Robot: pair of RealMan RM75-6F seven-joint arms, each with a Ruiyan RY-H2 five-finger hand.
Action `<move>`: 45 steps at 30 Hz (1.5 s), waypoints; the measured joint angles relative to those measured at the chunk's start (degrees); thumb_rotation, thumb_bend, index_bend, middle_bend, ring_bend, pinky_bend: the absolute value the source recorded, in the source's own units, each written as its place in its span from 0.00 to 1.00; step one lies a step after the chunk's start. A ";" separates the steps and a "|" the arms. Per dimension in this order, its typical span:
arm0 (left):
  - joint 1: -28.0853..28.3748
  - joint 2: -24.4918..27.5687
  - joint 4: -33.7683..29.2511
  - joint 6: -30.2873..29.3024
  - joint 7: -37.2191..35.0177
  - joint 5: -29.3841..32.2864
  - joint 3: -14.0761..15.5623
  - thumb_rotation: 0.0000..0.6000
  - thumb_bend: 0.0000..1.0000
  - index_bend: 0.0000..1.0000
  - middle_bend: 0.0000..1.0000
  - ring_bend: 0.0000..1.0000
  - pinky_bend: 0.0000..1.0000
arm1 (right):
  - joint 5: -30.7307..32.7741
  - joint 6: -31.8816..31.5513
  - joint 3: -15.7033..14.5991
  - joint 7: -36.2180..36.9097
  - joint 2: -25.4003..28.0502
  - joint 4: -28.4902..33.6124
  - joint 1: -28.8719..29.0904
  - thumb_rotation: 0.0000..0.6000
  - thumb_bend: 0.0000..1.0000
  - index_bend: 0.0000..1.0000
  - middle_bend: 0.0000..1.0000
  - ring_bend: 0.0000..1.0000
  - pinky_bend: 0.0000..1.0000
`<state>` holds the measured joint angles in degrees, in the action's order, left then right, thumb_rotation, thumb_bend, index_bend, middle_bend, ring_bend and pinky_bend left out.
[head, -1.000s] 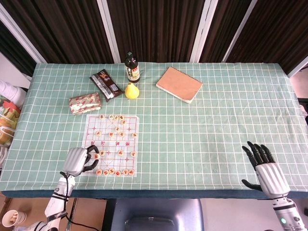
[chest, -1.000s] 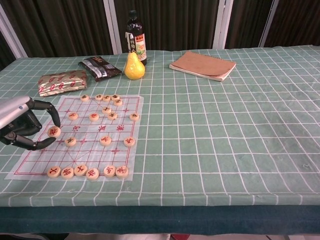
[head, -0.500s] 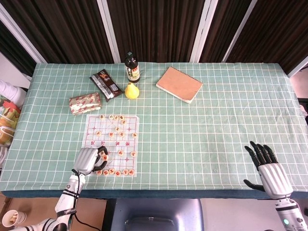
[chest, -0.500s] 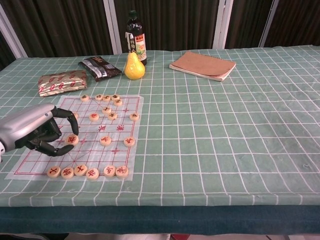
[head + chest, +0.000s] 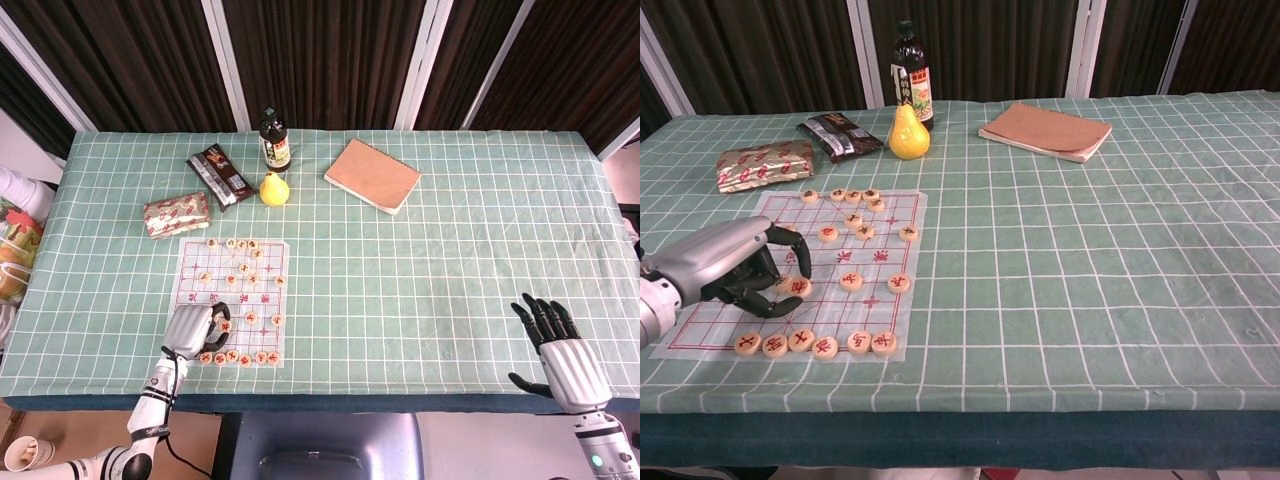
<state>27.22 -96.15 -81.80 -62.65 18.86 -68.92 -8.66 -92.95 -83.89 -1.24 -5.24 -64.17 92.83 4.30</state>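
Left robot hand low over game sheet, fingers curled round one round game piece; looks pinched, piece touching sheet, mid-move I think. Right robot hand held above green worktop far away, fingers spread, holding nothing. Other pieces on sheet: row along near edge, cluster at far end. Most look not moved yet.
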 measured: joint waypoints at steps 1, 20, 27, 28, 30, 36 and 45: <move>0.05 0.05 0.04 0.01 -0.08 0.11 0.05 1.00 0.35 0.50 1.00 1.00 1.00 | -0.03 -0.03 -0.01 -0.01 0.00 0.00 -0.02 1.00 0.17 0.00 0.00 0.00 0.00; 0.34 0.58 0.31 0.05 -0.19 0.98 1.13 1.00 0.36 0.47 1.00 1.00 1.00 | -0.35 0.17 -0.20 0.26 0.04 -0.07 0.06 1.00 0.17 0.00 0.00 0.00 0.00; 0.25 0.87 -0.41 -0.33 -0.59 0.49 1.63 1.00 0.36 0.41 1.00 1.00 1.00 | -0.24 -0.03 -0.09 0.27 0.00 -0.08 -0.02 1.00 0.17 0.00 0.00 0.00 0.00; 0.27 0.91 -0.49 -0.32 -0.56 0.53 1.67 1.00 0.36 0.41 1.00 1.00 1.00 | -0.24 -0.07 -0.09 0.26 -0.01 -0.07 -0.04 1.00 0.17 0.00 0.00 0.00 0.00; 0.31 0.90 -0.46 -0.41 -0.49 0.53 1.69 1.00 0.36 0.40 1.00 1.00 1.00 | -0.29 -0.15 -0.10 0.29 -0.01 -0.07 -0.08 1.00 0.17 0.00 0.00 0.00 0.00; 0.16 1.44 -1.48 -1.45 -0.67 -0.37 1.82 1.00 0.36 0.40 1.00 1.00 1.00 | -0.19 -0.15 -0.06 0.32 0.00 -0.12 -0.10 1.00 0.17 0.00 0.00 0.00 0.00; -2.31 7.68 -11.01 -9.62 -2.93 -9.66 3.55 1.00 0.35 0.33 0.91 0.95 0.96 | -0.45 -1.08 -0.08 0.95 0.25 -0.07 -0.54 1.00 0.17 0.00 0.00 0.00 0.00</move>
<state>24.91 -88.47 -92.81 -72.28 15.93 -78.58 -5.11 -93.40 -84.96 -1.32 -4.29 -63.91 92.76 3.76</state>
